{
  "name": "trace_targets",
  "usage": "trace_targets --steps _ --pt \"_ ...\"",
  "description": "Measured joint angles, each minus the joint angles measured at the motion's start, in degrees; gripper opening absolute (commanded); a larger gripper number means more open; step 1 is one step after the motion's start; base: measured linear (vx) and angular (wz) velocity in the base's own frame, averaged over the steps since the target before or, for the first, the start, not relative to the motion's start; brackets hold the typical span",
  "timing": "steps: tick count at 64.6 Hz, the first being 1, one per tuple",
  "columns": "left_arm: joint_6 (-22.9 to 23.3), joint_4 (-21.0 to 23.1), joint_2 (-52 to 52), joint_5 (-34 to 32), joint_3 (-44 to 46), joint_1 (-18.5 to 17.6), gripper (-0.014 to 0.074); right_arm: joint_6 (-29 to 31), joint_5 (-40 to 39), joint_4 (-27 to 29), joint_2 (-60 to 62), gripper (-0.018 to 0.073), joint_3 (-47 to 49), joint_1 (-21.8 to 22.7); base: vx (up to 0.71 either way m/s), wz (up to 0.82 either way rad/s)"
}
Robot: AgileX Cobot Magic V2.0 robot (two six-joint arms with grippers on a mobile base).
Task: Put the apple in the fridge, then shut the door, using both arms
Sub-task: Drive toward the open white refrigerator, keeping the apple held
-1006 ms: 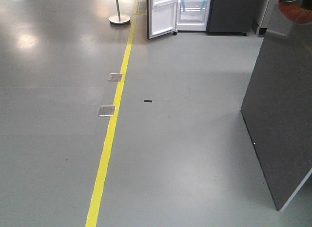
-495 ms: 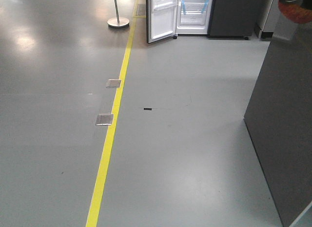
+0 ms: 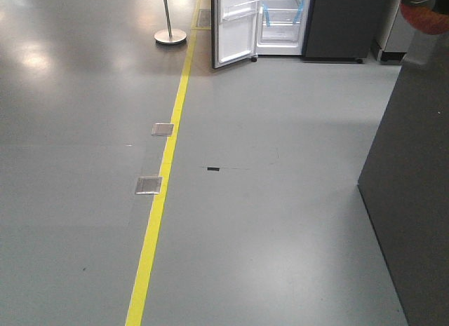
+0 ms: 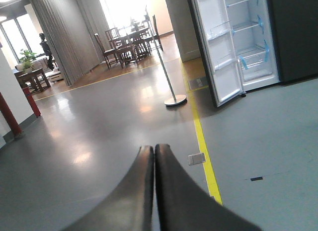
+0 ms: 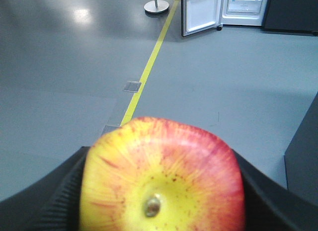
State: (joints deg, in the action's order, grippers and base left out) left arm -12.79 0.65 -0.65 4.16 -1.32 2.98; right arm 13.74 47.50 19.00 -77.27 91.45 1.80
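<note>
The apple, red with a yellow middle and a stem dimple, fills the bottom of the right wrist view. My right gripper is shut on it, with black ribbed fingers pressing both its sides. Far ahead stands the fridge with its white inside showing. Its door is swung open to the left. The left wrist view shows the same fridge and door. My left gripper is shut and holds nothing, hanging over the grey floor.
A dark grey unit adjoins the fridge on the right. A tall dark panel stands close at the right. A yellow floor line, two metal floor plates and a stanchion base lie to the left.
The floor plates and the black floor mark have slid down the front view and the fridge looms larger, so the base has rolled towards the fridge.
</note>
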Motion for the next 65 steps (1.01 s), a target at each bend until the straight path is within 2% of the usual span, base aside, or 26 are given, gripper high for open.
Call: trace_targets --steps 65 --pt "0.0 0.0 0.0 0.0 0.0 0.0 -0.0006 0.0 0.0 0.0 0.0 0.0036 0.0 0.0 0.21 -0.01"
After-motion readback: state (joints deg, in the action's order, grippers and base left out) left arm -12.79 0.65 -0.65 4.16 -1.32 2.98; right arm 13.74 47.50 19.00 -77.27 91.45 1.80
